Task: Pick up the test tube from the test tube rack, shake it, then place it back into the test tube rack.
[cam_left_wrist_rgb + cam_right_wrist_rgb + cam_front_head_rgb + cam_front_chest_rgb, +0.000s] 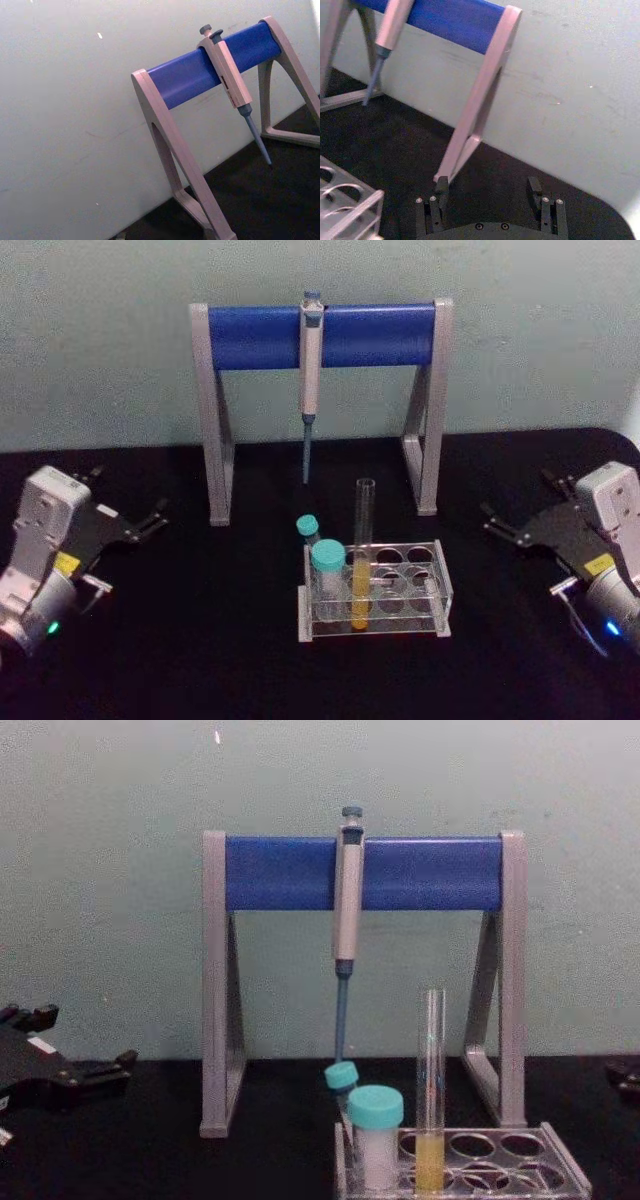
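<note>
The test tube [362, 552] is a tall clear glass tube with yellow liquid in its lower part. It stands upright in a front hole of the clear test tube rack [425, 590] at the table's middle front. The chest view shows the test tube [431, 1090] rising well above the test tube rack [500, 1160]. My left gripper [128, 498] rests open at the far left, well apart from the rack. My right gripper [518, 498] is open at the far right, with nothing between its fingers [441, 187]. A corner of the rack [350, 202] appears in the right wrist view.
A grey stand with a blue crossbar [320, 335] stands behind the rack, with a pipette [311, 380] hanging from it. Two teal-capped white tubes [327, 570] sit in the rack's left end. The black table [200, 640] has free room on both sides.
</note>
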Controlling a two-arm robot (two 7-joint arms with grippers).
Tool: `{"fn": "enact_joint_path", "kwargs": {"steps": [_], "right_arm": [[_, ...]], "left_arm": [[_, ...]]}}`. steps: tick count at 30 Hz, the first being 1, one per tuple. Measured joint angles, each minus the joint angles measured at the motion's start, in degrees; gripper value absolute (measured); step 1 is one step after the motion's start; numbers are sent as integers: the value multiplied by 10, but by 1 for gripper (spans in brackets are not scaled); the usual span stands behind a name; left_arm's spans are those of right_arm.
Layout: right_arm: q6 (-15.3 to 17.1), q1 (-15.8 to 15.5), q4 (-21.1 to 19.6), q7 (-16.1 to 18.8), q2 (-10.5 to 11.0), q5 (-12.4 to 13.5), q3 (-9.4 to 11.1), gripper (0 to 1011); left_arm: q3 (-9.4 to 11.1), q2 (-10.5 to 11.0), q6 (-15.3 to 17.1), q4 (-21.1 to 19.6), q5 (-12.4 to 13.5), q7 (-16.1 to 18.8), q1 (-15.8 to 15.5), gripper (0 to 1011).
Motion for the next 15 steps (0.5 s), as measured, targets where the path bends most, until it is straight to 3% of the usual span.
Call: {"fn": "enact_joint_path", "kwargs": {"steps": [10, 15], "right_arm": [[11, -43, -54, 45, 2, 45, 18, 1001], [16, -63, -80, 84, -2, 83, 26, 1000]], "left_arm": [[0, 0, 0, 0, 0, 0, 0, 1001], [0, 0, 0, 0, 0, 0, 0, 1001]]}}
